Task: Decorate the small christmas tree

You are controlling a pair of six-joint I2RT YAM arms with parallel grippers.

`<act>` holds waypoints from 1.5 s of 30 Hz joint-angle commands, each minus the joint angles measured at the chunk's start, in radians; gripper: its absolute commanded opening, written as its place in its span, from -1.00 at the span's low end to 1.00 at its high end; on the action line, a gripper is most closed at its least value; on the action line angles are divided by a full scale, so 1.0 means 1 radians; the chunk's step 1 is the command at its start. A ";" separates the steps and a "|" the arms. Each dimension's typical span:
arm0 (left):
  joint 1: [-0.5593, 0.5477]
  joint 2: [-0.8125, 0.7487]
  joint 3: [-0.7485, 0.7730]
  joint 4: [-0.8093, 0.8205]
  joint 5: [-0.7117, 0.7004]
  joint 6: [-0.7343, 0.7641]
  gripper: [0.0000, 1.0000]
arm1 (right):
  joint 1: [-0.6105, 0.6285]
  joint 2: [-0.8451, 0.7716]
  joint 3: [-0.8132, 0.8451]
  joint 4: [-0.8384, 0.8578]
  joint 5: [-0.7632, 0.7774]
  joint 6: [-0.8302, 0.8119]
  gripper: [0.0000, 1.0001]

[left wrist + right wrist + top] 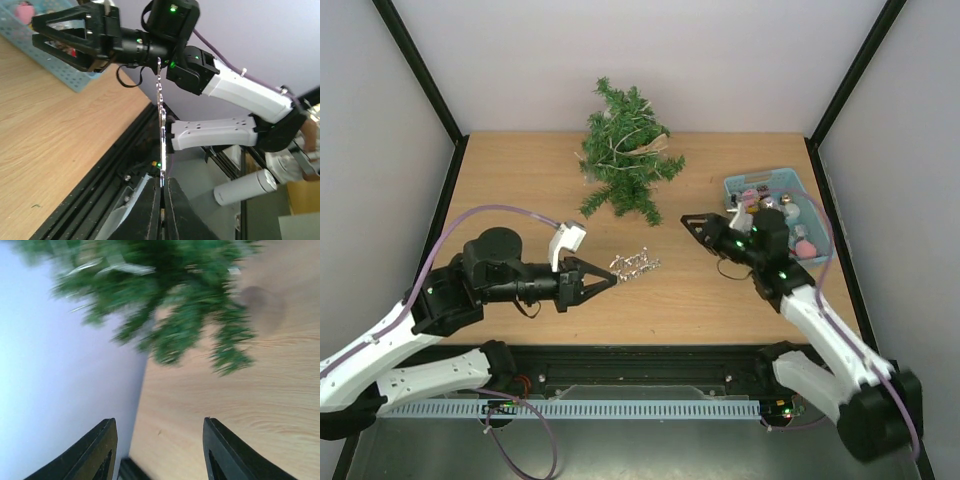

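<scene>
The small christmas tree [625,152] stands at the back middle of the table, dark green, with a pale strand across its branches. My left gripper [612,279] is shut on one end of a silver bead garland [636,265] in front of the tree. In the left wrist view the garland [161,120] runs straight out from the shut gripper [164,184]. My right gripper [692,226] is open with nothing between its fingers, right of the tree's lowest branches. In the right wrist view the gripper [160,440] faces the blurred tree [175,305].
A light-blue plastic basket [794,182] of ornaments sits at the back right, just behind the right wrist; it also shows in the left wrist view as the basket [47,60]. Black frame posts and pale walls close in the table on three sides.
</scene>
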 commanded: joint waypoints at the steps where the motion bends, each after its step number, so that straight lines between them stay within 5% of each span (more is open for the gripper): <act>1: 0.003 -0.027 -0.028 0.103 0.190 0.059 -0.95 | 0.004 -0.259 0.024 -0.214 -0.247 -0.107 -0.03; 13: 0.026 -0.067 -0.184 0.382 0.470 -0.060 -0.95 | 0.006 -0.411 0.169 0.026 -0.653 0.122 -0.14; 20: 0.065 -0.049 -0.199 0.423 0.545 -0.079 -0.95 | 0.027 -0.358 0.275 -0.105 -0.732 0.035 -0.22; 27: 0.146 0.000 -0.194 0.432 0.605 -0.068 -0.95 | 0.124 -0.302 0.360 -0.342 -0.676 -0.154 -0.20; 45: 0.249 0.086 -0.173 0.463 0.686 -0.063 -0.95 | 0.251 -0.229 0.380 -0.487 -0.545 -0.332 -0.27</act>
